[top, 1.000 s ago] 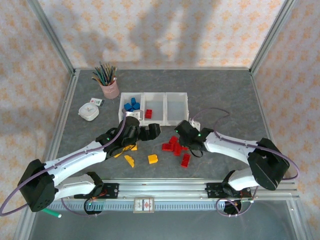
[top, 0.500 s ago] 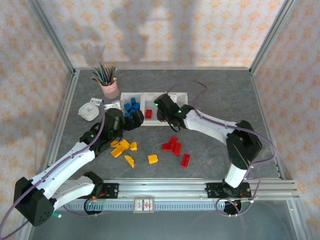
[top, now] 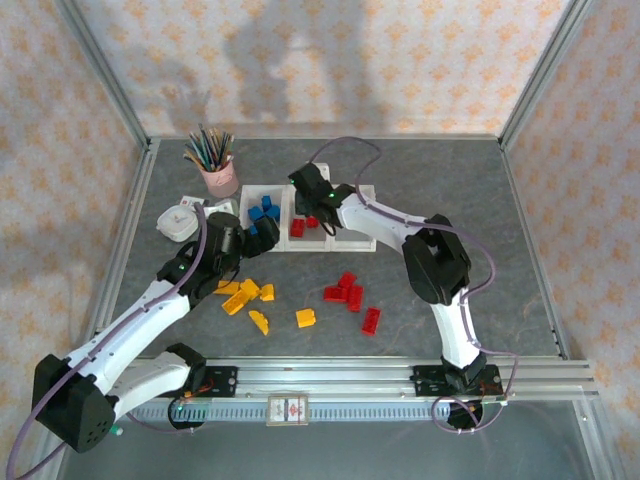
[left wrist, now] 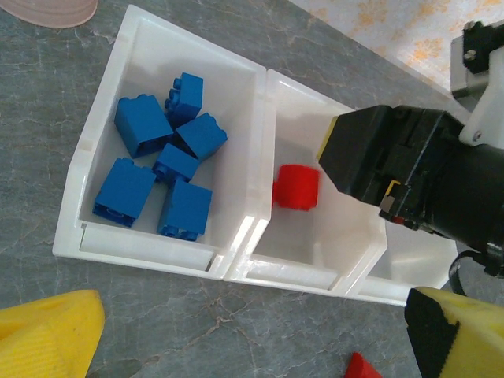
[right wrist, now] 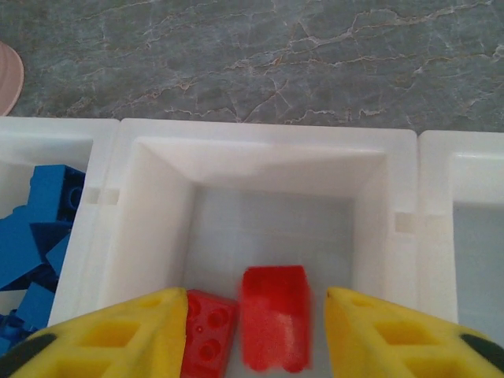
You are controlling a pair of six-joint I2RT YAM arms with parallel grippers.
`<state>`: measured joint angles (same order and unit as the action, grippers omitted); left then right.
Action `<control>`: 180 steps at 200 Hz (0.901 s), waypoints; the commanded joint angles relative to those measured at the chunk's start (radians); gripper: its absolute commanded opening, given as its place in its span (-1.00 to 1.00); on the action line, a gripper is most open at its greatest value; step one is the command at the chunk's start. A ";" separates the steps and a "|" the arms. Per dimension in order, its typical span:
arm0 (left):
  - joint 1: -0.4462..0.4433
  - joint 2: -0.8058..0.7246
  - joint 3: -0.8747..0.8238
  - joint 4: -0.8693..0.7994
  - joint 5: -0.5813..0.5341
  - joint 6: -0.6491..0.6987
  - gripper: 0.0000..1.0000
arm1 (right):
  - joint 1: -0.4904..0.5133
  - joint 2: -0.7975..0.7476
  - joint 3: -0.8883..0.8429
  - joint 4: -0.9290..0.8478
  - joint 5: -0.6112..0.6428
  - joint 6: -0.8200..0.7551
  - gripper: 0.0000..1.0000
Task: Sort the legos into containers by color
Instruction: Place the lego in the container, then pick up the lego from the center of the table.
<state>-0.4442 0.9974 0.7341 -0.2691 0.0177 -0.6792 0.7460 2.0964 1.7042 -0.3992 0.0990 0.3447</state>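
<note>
Three joined white containers (top: 352, 232) stand at the table's middle back. The left one (left wrist: 94, 236) holds several blue legos (left wrist: 169, 161). My right gripper (top: 312, 205) hovers over the middle one (right wrist: 268, 134), jaws open. A blurred red lego (right wrist: 272, 315) sits loose between its fingers, touching neither, and another red one (right wrist: 206, 331) lies beside the left finger. My left gripper (top: 255, 232) is wide open and empty just in front of the containers, over bare table (left wrist: 252, 346). Loose yellow legos (top: 245, 292) and red legos (top: 345, 290) lie on the table nearer the arms.
A pink cup of pencils (top: 218, 175) stands left of the containers, with a white round object (top: 178, 222) in front of it. Metal frame posts border the table at the sides and a rail (top: 330, 375) runs along the near edge.
My right gripper travelled from the red pile to the middle container with a red lego, and its jaws have parted from it. My left arm swung back left, staying open.
</note>
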 commanded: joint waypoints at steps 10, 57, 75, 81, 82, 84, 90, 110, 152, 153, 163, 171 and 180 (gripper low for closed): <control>0.006 0.001 0.021 0.011 0.003 0.030 0.98 | 0.007 -0.081 0.005 -0.009 -0.006 -0.036 0.13; 0.005 -0.020 0.007 0.021 0.071 0.031 0.98 | 0.010 -0.293 -0.231 0.017 -0.059 0.016 0.26; -0.002 -0.022 -0.001 0.025 0.115 0.032 0.98 | 0.010 -0.383 -0.346 0.011 -0.056 0.048 0.31; -0.008 -0.023 -0.006 0.031 0.129 0.033 0.98 | 0.010 -0.412 -0.381 0.005 -0.056 0.059 0.32; -0.008 -0.023 -0.008 0.032 0.131 0.033 0.98 | 0.011 -0.417 -0.387 0.003 -0.056 0.060 0.32; -0.011 -0.023 -0.010 0.033 0.133 0.033 0.98 | 0.012 -0.425 -0.399 0.002 -0.056 0.064 0.32; -0.022 -0.025 -0.011 0.033 0.135 0.033 0.98 | 0.013 -0.451 -0.428 -0.004 -0.056 0.075 0.33; -0.072 -0.026 -0.023 0.049 0.115 0.022 0.99 | 0.024 -0.527 -0.530 -0.031 -0.042 0.110 0.37; -0.174 -0.012 -0.090 0.153 0.092 -0.038 0.98 | 0.061 -0.638 -0.705 -0.071 -0.024 0.208 0.43; -0.175 -0.011 -0.092 0.156 0.091 -0.039 0.98 | 0.063 -0.640 -0.709 -0.070 -0.025 0.211 0.43; -0.192 0.000 -0.105 0.177 0.087 -0.052 0.98 | 0.072 -0.659 -0.752 -0.062 -0.025 0.235 0.44; -0.202 0.008 -0.113 0.184 0.080 -0.064 0.98 | 0.079 -0.673 -0.785 -0.050 -0.030 0.257 0.44; -0.213 0.016 -0.124 0.193 0.071 -0.076 0.98 | 0.087 -0.684 -0.822 -0.029 -0.045 0.277 0.47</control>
<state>-0.6312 0.9928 0.6399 -0.1520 0.1192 -0.7082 0.8143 1.4620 0.9546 -0.4332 0.0414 0.5312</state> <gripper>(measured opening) 0.992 0.721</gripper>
